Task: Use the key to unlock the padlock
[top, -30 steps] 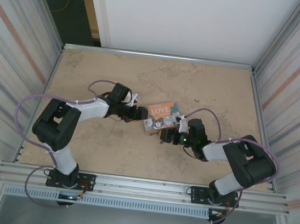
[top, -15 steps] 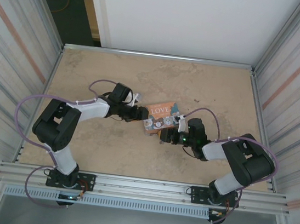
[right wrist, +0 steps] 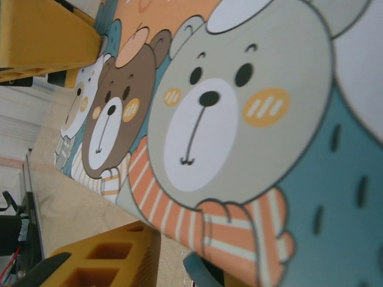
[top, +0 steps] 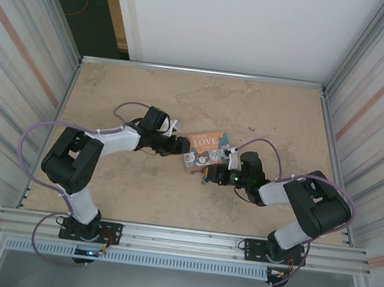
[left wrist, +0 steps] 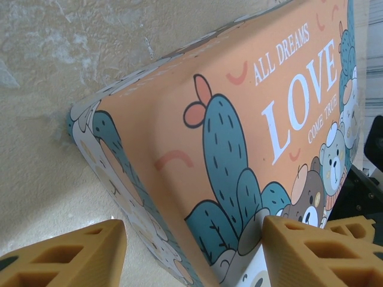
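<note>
The orange-and-teal "LOVE" tin [top: 206,149] lies mid-table between both arms. My left gripper [top: 180,146] sits at its left end; in the left wrist view the gripper [left wrist: 194,239] is open, its yellow fingers [left wrist: 66,254] straddling the tin's corner [left wrist: 179,179] with table showing beside the left one. My right gripper [top: 207,172] is at the tin's near edge, open [right wrist: 125,143] around the bear-printed side [right wrist: 209,119]. A small dark teal piece [right wrist: 206,275] peeks from under the tin; I cannot tell if it is the padlock. The key is hidden.
The tan table [top: 137,186] is fenced by a metal rim, with corrugated walls left and right [top: 17,71] and a white panel behind. Purple cables loop off both arms. The right arm's elbow [top: 318,206] sits near the right rim.
The right gripper has crept slightly left along the tin's near edge. The left arm and the tin have barely moved.
</note>
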### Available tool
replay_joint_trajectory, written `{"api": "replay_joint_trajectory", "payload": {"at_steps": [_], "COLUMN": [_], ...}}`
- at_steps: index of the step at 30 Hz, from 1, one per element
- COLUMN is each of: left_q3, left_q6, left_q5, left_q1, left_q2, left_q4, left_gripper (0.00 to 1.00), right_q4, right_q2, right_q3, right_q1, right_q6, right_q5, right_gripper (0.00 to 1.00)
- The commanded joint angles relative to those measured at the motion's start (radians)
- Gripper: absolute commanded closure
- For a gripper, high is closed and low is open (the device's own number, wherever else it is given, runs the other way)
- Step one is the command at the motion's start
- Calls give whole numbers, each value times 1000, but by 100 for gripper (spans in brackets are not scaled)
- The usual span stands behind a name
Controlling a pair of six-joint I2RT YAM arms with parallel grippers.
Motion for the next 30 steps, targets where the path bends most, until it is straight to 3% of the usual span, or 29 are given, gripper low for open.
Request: {"api": "replay_joint_trajectory", "payload": {"at_steps": [1,9,13,18,23,30], "left_q3": [-5,-12,-20,-35,-49,-45], "left_q6": [15,25,31,29,25,23], "left_q5": [-85,-115,-135,-149,-151,-147], "left_q1": [-6,-6,-6,-6,-7,-6], "left_q2": [3,-16,-21,-27,-25,-26], "left_q4": [-87,-109,-121,-123,-115,-111], "left_gripper": [39,39,39,39,39,39], "right_q4": [-4,-31,-33,-34,-35,-37], "right_q2": [-5,-17,-27,-54,-80,-74], "right_q3": [15,17,11,-2,-12,-15], "right_q1": [3,3,0,-6,-8,-8], "right_q6": [-29,-30,-24,-14,-14,-14], "right_q5": [-19,-4,8,16,7,-10], "right_gripper": [73,94,99,99,84,79]}}
